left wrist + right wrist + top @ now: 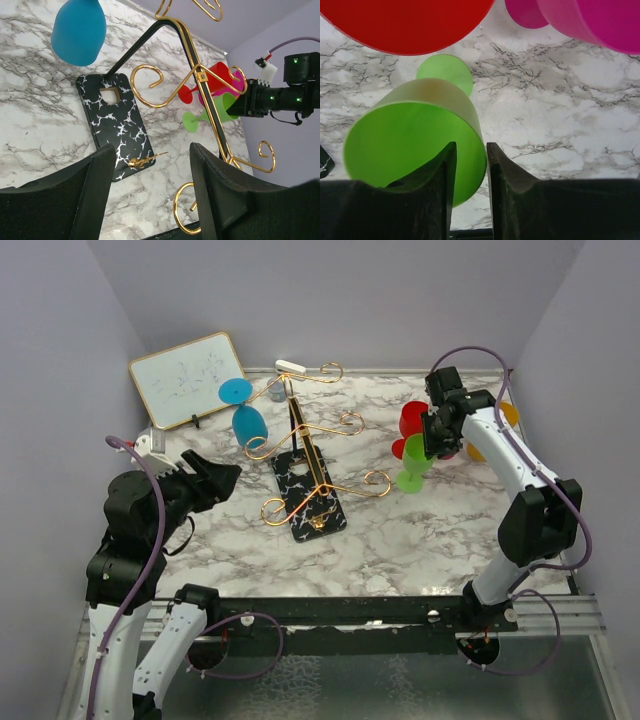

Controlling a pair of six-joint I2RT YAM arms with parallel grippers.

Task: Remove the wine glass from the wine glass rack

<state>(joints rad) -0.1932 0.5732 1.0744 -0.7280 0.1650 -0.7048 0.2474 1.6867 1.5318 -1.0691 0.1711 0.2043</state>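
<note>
Jaws, right: opening around green glass (415, 135) rim, right of rack (305, 455), off it, beside red glass (414, 418). Jaws, left: released, left of rack, near blue glass (248, 425), which hangs from it. Handling: release green, upright on counter (420, 530), clear of red.

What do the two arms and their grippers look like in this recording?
Both the left arm and right arm have white links and black joint housings, with purple cables looping alongside. The left gripper and right gripper each have two broad, black, tapering fingers. Small green lights glow on the right wrist.
</note>
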